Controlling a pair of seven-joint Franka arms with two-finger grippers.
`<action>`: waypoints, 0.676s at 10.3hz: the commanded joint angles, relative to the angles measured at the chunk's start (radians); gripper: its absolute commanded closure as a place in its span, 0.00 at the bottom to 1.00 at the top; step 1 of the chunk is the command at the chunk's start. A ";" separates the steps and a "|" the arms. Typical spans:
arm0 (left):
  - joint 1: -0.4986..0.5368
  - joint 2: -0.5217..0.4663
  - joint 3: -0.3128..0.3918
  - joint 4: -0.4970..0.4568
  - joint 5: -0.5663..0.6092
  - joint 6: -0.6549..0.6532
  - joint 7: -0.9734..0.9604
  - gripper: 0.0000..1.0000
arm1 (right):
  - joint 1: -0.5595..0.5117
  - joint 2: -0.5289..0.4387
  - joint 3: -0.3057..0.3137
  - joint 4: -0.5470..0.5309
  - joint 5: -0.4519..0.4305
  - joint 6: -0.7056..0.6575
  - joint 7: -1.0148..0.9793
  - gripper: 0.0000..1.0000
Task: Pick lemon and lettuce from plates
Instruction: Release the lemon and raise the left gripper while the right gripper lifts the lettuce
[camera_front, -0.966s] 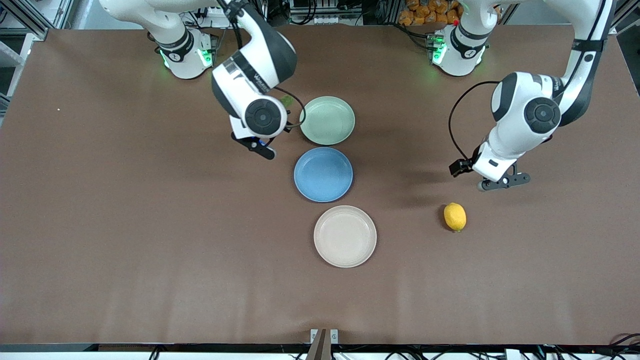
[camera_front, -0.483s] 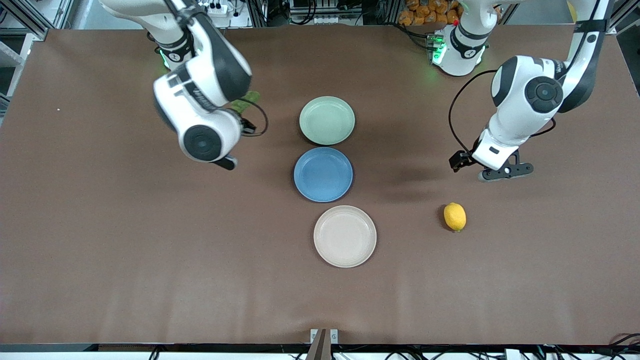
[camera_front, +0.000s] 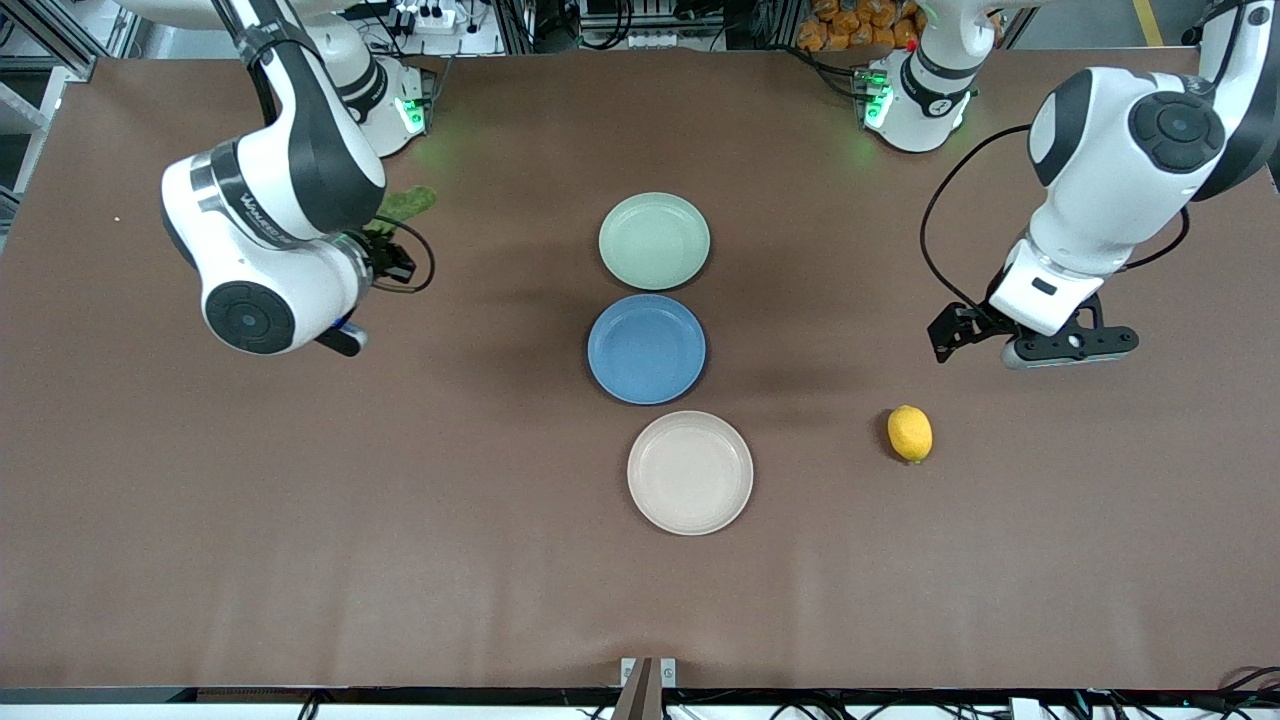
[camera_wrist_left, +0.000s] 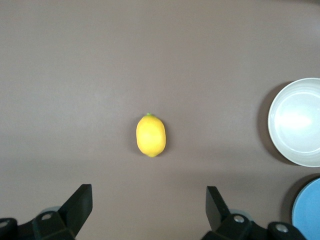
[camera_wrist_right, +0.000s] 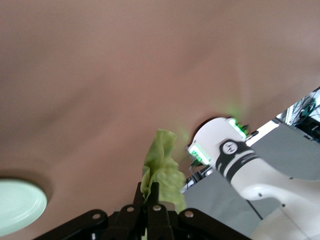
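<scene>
The lemon (camera_front: 910, 433) lies on the bare table toward the left arm's end, off any plate; it also shows in the left wrist view (camera_wrist_left: 150, 135). My left gripper (camera_front: 1065, 345) hangs open and empty above the table beside the lemon, fingers (camera_wrist_left: 80, 205) wide apart. My right gripper (camera_front: 385, 228) is shut on the lettuce (camera_front: 405, 204), held in the air over the table toward the right arm's end; the leaf (camera_wrist_right: 162, 170) sticks out past the fingers. The mint green plate (camera_front: 654, 241) and the beige plate (camera_front: 690, 472) are both empty.
An empty blue plate (camera_front: 647, 349) sits between the mint and beige plates. The right arm's base (camera_wrist_right: 227, 150) stands close to the held lettuce. The left wrist view shows the beige plate (camera_wrist_left: 297, 122) and the blue plate's edge (camera_wrist_left: 307, 210).
My right arm has carried the lettuce away from beside the mint plate toward the right arm's end of the table. My left gripper has drifted toward the left arm's end.
</scene>
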 joint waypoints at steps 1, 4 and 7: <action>0.008 -0.010 -0.004 0.045 -0.007 -0.064 0.040 0.00 | -0.071 -0.020 0.012 0.011 -0.058 -0.002 -0.085 1.00; 0.008 -0.003 -0.001 0.196 -0.007 -0.248 0.142 0.00 | -0.174 -0.002 0.012 0.008 -0.109 0.091 -0.277 1.00; 0.002 0.023 0.002 0.301 -0.012 -0.362 0.185 0.00 | -0.225 0.040 0.011 -0.044 -0.134 0.227 -0.357 1.00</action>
